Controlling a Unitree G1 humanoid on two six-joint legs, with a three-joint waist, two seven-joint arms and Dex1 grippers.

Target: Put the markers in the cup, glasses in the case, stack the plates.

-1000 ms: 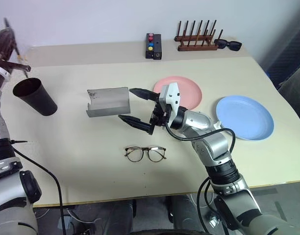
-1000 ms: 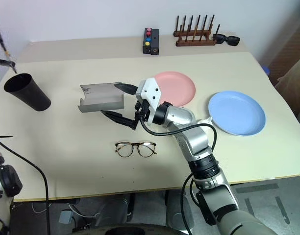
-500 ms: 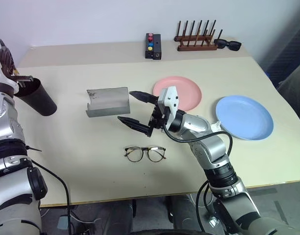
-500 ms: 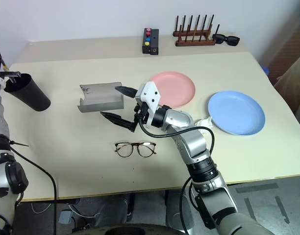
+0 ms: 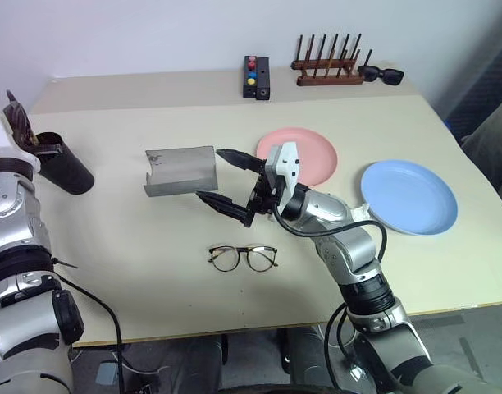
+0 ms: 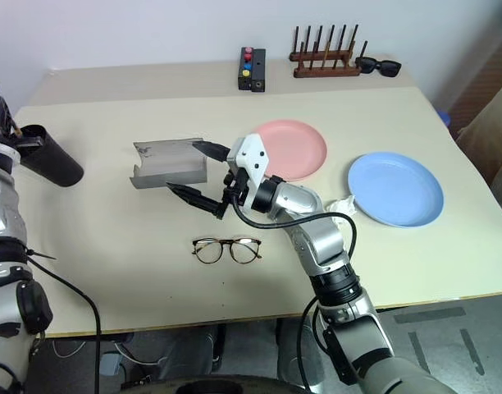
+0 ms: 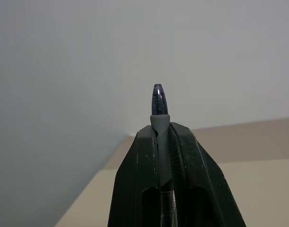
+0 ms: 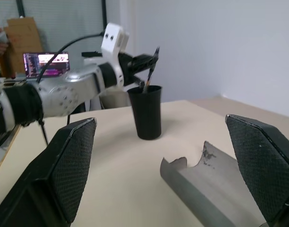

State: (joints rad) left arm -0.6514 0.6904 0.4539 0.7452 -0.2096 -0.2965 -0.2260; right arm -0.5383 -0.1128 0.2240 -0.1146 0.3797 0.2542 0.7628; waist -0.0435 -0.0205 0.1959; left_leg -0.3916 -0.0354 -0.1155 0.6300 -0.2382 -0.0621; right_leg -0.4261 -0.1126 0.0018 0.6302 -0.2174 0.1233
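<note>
Item 1, far left: left gripper (image 8: 143,60), jaws clamped on a dark marker (image 7: 159,101) whose lower end dips into the cup (image 8: 146,111). The cup stands upright at the table's (image 5: 136,271) left edge. Risk: if the marker leans on the rim when let go, it may tip out or nudge the light cup toward the table edge; an early release, before the shaft is well inside, would cause it. The second marker cannot be made out.

Item 2, left of centre: the case (image 5: 181,170), grey, lying open, well apart from the cup.

Item 3, centre: right gripper (image 5: 225,179), jaws wide apart and holding nothing, hanging just beside the case's right end. Risk: a careless sweep could shove the case or hit its open lid.

Item 4, centre, near edge: the glasses (image 5: 243,257), flat on the table, below the right gripper, untouched. Thin frame; likely awkward to pinch without sliding.

Item 5, right: pink plate (image 5: 317,148), partly behind the right arm; blue plate (image 5: 409,196) near it, not stacked.

Item 6, back edge: button box (image 5: 256,77), wooden rack (image 5: 329,67), black sunglasses (image 5: 381,75). None obstructs the work.
</note>
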